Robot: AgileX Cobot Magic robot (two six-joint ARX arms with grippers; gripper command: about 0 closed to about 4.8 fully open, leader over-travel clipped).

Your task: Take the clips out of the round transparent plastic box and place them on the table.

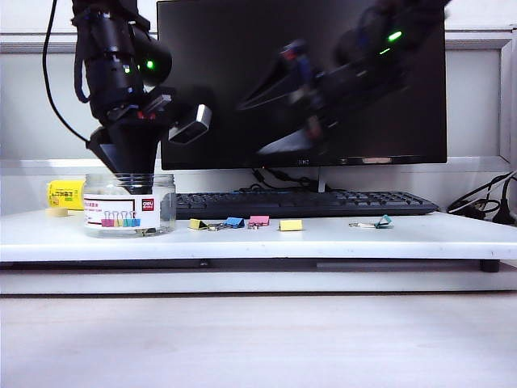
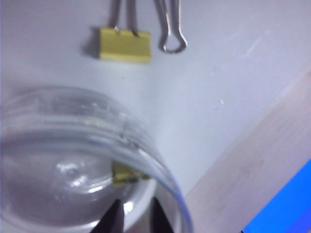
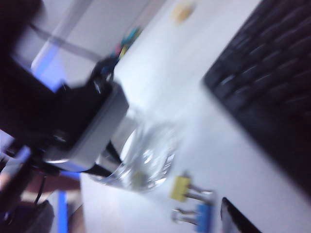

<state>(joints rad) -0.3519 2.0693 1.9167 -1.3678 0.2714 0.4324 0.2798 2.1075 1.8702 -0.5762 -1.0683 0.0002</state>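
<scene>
The round transparent plastic box (image 1: 129, 206) stands at the left end of the white table (image 1: 404, 238). My left gripper (image 1: 133, 182) reaches down into it. In the left wrist view its dark fingertips (image 2: 114, 218) stand a little apart with nothing between them, just short of a yellow clip (image 2: 127, 174) on the box floor. Another yellow clip (image 2: 125, 44) lies on the table beside the box (image 2: 73, 160). Two yellow clips (image 1: 198, 224) (image 1: 291, 225) lie in front of the keyboard. My right gripper (image 1: 250, 129) hangs open and blurred before the monitor, empty; both fingers show.
A blue clip (image 1: 234, 221) and a pink clip (image 1: 259, 220) lie between the yellow ones, and a teal clip (image 1: 384, 221) sits further right. A black keyboard (image 1: 307, 202) and monitor (image 1: 303, 81) stand behind. A small yellow box (image 1: 65, 194) sits at the far left.
</scene>
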